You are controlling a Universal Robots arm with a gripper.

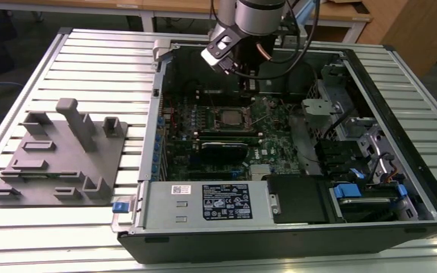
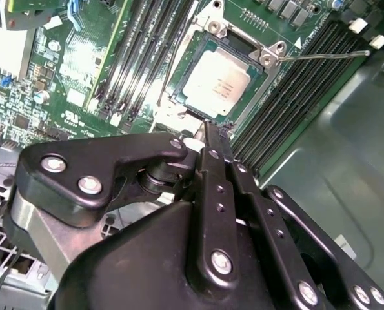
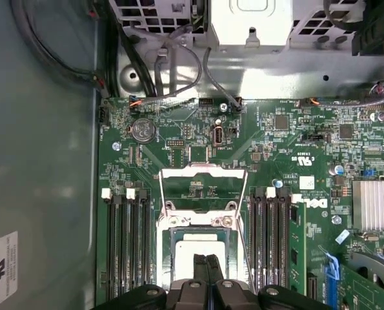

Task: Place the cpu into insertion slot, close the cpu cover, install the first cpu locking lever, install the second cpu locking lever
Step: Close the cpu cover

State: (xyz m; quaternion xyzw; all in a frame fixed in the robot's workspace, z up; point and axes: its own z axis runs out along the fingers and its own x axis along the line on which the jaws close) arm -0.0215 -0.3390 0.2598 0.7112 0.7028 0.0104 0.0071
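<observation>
In the exterior view an open computer case lies on a slatted metal table, with a grey fixture on the table at the exterior view's left of the case; the arm reaches down into the far part of the case, above the green board; near the board's middle the cpu sits in the slot. In the second wrist view the gripper hovers just beside the slot, its black fingers pressed together with nothing between them; the silver-topped cpu lies flat in the slot; a thin wire lever runs out from the slot's corner across the memory slots. In the first wrist view the gripper, tips together, hangs over the cpu, seated in the slot; the cover is swung open away from the slot, green board visible through its window; memory slots flank the slot on both sides.
</observation>
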